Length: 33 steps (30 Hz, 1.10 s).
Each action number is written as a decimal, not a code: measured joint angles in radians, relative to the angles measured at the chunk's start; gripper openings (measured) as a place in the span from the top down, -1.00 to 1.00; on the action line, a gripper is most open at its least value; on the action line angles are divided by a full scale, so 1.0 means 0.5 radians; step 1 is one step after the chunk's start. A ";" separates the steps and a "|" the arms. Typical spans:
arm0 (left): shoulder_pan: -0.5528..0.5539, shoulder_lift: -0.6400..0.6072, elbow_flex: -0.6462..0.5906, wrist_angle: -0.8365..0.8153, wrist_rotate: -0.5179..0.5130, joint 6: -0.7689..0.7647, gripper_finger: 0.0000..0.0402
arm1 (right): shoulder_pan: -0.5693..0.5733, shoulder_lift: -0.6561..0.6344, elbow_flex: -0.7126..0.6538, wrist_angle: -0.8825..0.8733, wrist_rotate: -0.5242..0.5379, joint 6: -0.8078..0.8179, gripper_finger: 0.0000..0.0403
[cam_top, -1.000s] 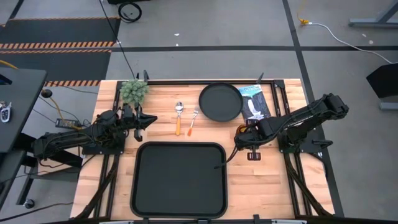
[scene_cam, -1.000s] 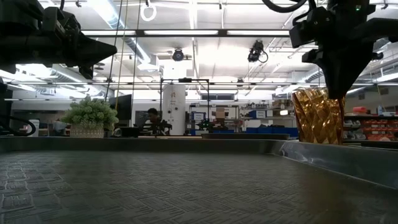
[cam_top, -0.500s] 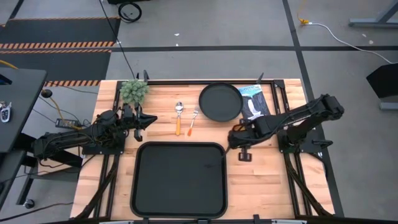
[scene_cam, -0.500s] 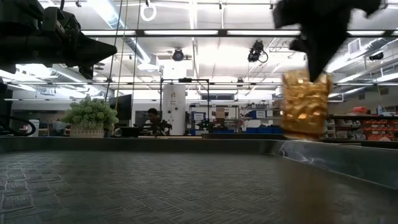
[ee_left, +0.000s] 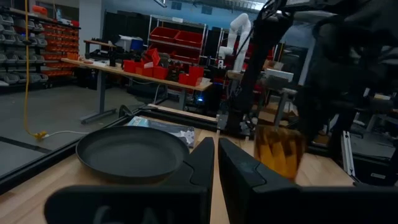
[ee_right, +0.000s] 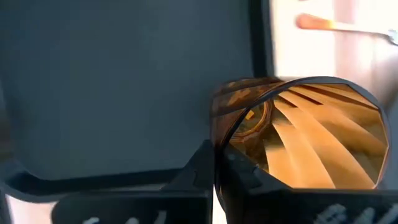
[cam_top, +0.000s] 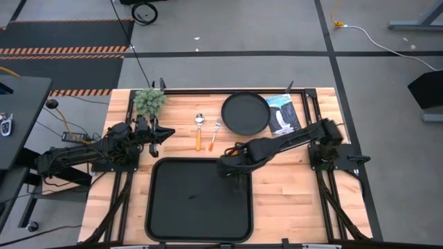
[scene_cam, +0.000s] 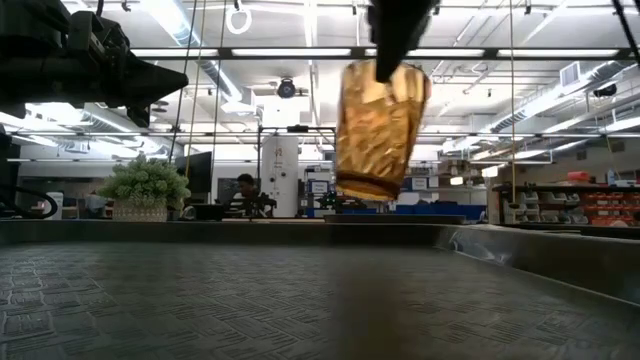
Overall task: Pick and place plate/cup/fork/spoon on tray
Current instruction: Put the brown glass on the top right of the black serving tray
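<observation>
Cup in transit above tray, gripped at its rim by the right arm.

High view: right gripper (cam_top: 232, 164) reaches over the far right corner of the tray (cam_top: 160, 207); cup hidden beneath it here. Plate (cam_top: 244, 113), spoon (cam_top: 198, 130) and fork (cam_top: 214, 135) lie on the wood beyond the tray, handles pointing toward it. Left gripper (cam_top: 158, 134) waits beside the plant (cam_top: 149, 101).
Low view: cup (scene_cam: 378, 130) hangs clear of the tray floor, long axis near vertical with a slight tilt, mouth up; held high, presumably to clear the raised edge.
Left wrist view: left fingers pressed together, holding nothing; cup (ee_left: 279, 150) visible to the right of the plate (ee_left: 132, 152).
Right wrist view: right fingers clamp the cup (ee_right: 311, 140) wall, its open mouth facing the camera, tray (ee_right: 124, 81) below.
</observation>
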 joint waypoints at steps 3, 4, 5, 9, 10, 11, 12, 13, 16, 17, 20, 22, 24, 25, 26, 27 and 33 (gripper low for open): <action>0.000 0.000 0.000 0.000 0.000 0.000 0.85 | -0.002 0.162 0.173 -0.104 -0.009 0.038 0.94; 0.000 -0.001 0.000 0.000 0.000 0.000 0.85 | -0.002 0.207 0.215 -0.141 -0.014 0.063 0.94; 0.000 0.000 0.000 0.000 0.000 0.000 0.85 | 0.000 0.248 0.250 -0.175 -0.020 0.091 0.94; -0.001 0.000 0.000 0.000 0.000 0.000 0.85 | 0.032 0.342 0.312 -0.285 -0.039 0.236 0.94; -0.001 -0.001 0.000 0.000 0.000 0.001 0.85 | 0.042 0.350 0.313 -0.294 -0.052 0.263 0.94; 0.000 0.000 0.000 0.000 0.000 0.001 0.85 | 0.053 0.353 0.313 -0.299 -0.059 0.289 0.94; -0.001 0.000 -0.001 0.000 0.000 0.000 0.85 | 0.063 0.353 0.313 -0.308 -0.059 0.311 0.94; -0.001 -0.001 0.000 0.000 0.000 0.000 0.85 | 0.073 0.353 0.313 -0.314 -0.059 0.334 0.94; -0.001 -0.001 0.000 0.000 0.000 0.000 0.85 | 0.084 0.352 0.314 -0.306 -0.060 0.398 0.94; 0.000 0.000 0.000 0.000 0.000 0.000 0.85 | 0.084 0.352 0.314 -0.311 -0.062 0.413 0.94; 0.000 0.000 0.000 0.000 0.000 0.001 0.85 | 0.084 0.352 0.314 -0.306 -0.090 0.440 0.94; 0.000 0.000 0.000 0.000 0.000 0.000 0.85 | 0.083 0.353 0.314 -0.293 -0.093 0.477 0.93; 0.000 0.000 0.000 0.000 0.000 0.001 0.85 | 0.071 0.352 0.314 -0.266 -0.080 0.516 0.93; 0.000 -0.001 0.000 0.000 0.000 0.000 0.85 | 0.070 0.352 0.314 -0.259 -0.079 0.521 0.93; 0.000 0.000 -0.001 0.000 0.000 0.000 0.85 | 0.067 0.352 0.314 -0.252 -0.077 0.521 0.93; -0.001 0.000 0.000 0.000 0.000 0.001 0.85 | 0.066 0.352 0.314 -0.241 -0.064 0.520 0.93; 0.000 0.000 -0.001 0.000 0.000 0.000 0.85 | 0.059 0.353 0.281 -0.219 -0.043 0.579 0.92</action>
